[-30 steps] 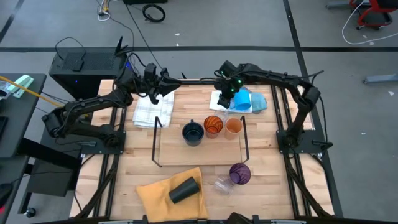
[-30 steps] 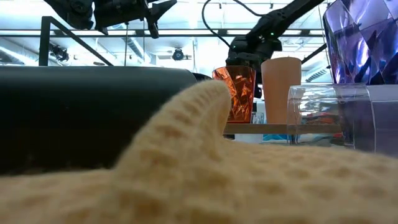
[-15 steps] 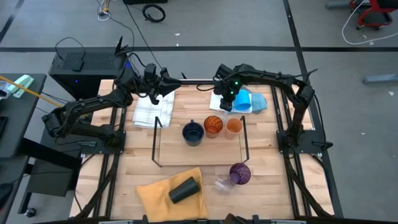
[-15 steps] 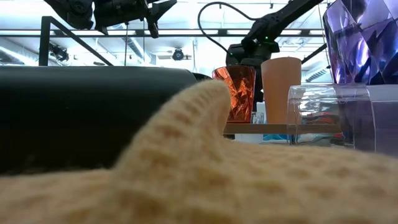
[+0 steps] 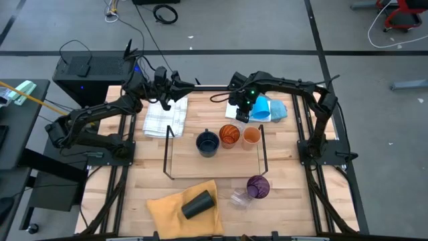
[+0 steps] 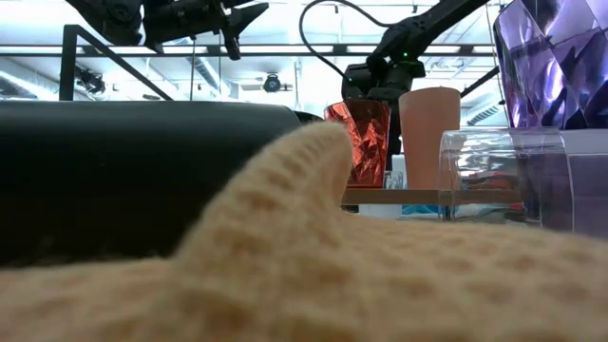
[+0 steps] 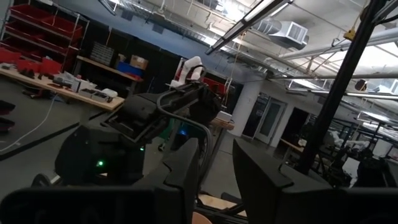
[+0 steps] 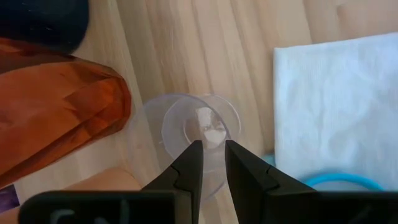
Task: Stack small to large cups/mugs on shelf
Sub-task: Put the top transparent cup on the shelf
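A navy mug (image 5: 208, 142), a faceted orange cup (image 5: 229, 134) and a plain orange cup (image 5: 251, 136) stand on the shelf (image 5: 214, 164), along its far edge. My right gripper (image 5: 239, 115) points steeply down just beyond that edge. Its fingers stand narrowly open over a small clear glass (image 8: 180, 134) standing on the table; I cannot tell if they touch it. The bright blue mug (image 5: 259, 109) sits on a white cloth behind. My left gripper (image 5: 182, 87) hangs open and empty, high over the far left.
At the near side a purple cup (image 5: 258, 186) stands beside another clear glass (image 5: 239, 198), and a black cup (image 5: 197, 204) lies on a yellow cloth (image 5: 167, 209). A checked white cloth (image 5: 164, 119) lies left of the shelf's upright wire loop (image 5: 168, 134).
My right gripper has crept toward the shelf's far edge, sunk a little and tipped more steeply downward. Its finger gap looks unchanged.
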`<state>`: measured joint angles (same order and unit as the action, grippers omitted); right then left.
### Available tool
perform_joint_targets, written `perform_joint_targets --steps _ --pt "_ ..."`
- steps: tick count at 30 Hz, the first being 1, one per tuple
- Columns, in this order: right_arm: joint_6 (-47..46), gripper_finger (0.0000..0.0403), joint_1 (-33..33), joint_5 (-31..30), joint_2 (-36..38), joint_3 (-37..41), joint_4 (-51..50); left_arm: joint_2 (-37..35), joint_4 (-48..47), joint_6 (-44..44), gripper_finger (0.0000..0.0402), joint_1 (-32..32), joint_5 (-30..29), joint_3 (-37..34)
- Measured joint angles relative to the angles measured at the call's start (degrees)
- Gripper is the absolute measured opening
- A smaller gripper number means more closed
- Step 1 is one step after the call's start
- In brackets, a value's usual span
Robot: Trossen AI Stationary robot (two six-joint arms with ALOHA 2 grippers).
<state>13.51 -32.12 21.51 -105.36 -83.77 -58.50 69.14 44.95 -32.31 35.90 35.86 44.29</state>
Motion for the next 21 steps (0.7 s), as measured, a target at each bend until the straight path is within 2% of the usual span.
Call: perform_joint_targets --steps 13,21 --pt "-0.34 0.0075 0.04 -0.24 0.02 0.25 0.00 0.00 -0.01 0.02 0.0107 0.00 0.00 0.00" --pt "-1.59 0.0075 0.04 -0.38 0.04 5.17 1.29 0.00 -0.02 0.01 0.0107 0.00 0.00 0.00"
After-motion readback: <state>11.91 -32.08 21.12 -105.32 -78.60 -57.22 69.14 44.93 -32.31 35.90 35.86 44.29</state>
